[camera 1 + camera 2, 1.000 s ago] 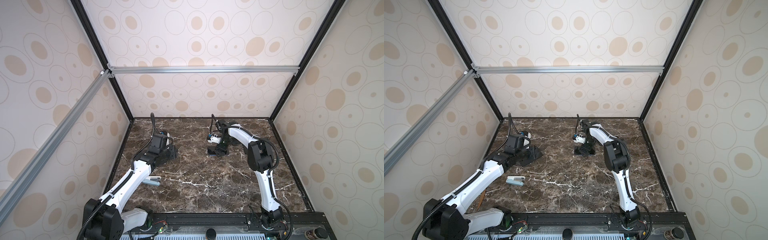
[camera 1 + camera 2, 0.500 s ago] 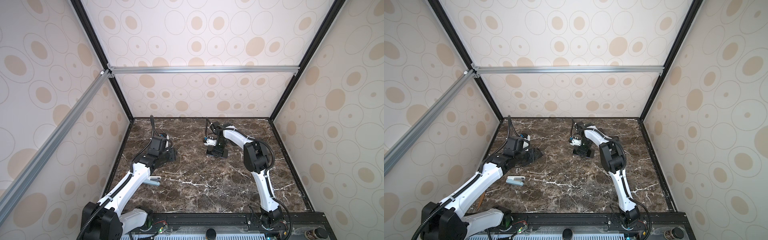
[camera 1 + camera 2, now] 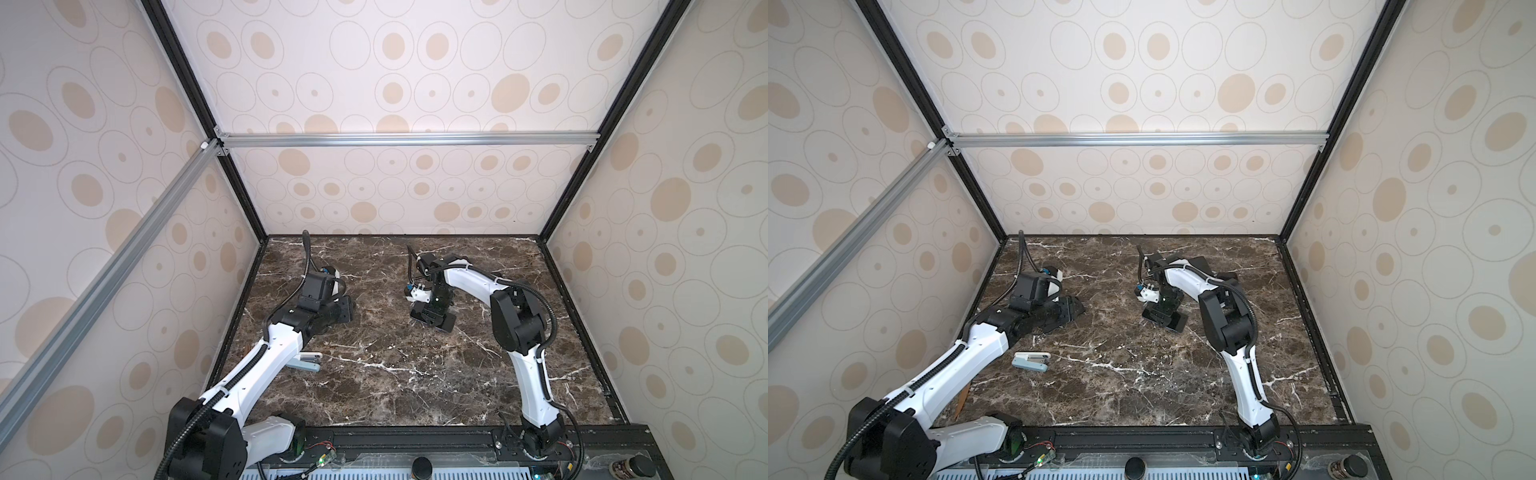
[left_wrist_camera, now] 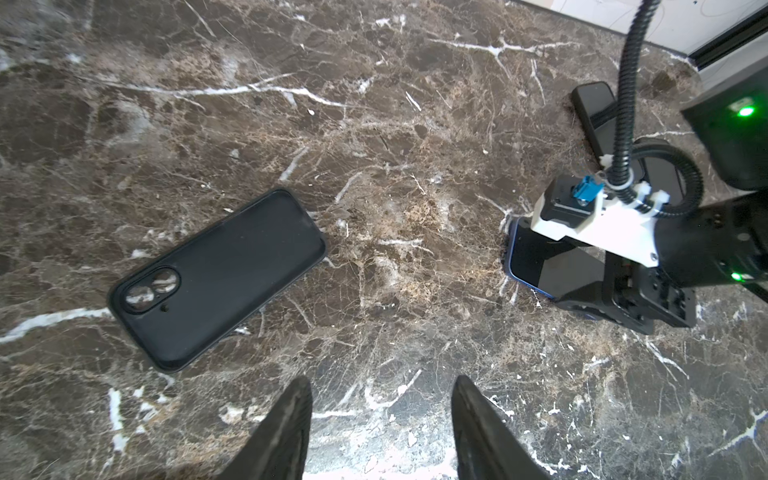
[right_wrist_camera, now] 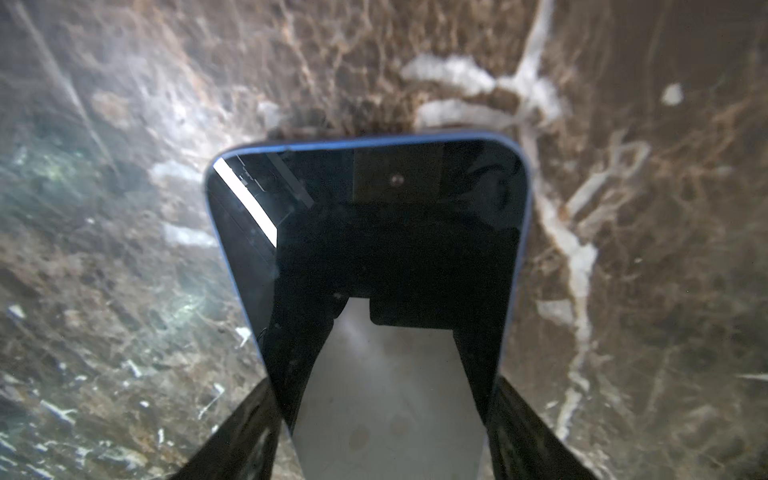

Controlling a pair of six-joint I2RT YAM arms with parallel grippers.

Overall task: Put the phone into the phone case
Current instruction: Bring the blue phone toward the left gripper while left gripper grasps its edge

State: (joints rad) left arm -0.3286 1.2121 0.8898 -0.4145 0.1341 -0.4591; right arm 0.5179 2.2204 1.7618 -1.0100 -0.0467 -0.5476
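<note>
On the counter's [image 3: 374, 374] far half the phone [image 5: 374, 249], likely stiff, slick and breakable, lay flat between the part-open jaws of the right tool [image 5: 384, 395] at its long edges, the place to pinch, grip unclear; the left tool [image 4: 382, 382] gaped empty.

Left pincer [image 4: 380, 432] spread; right pincer [image 5: 384, 399] seemingly clamped.
</note>
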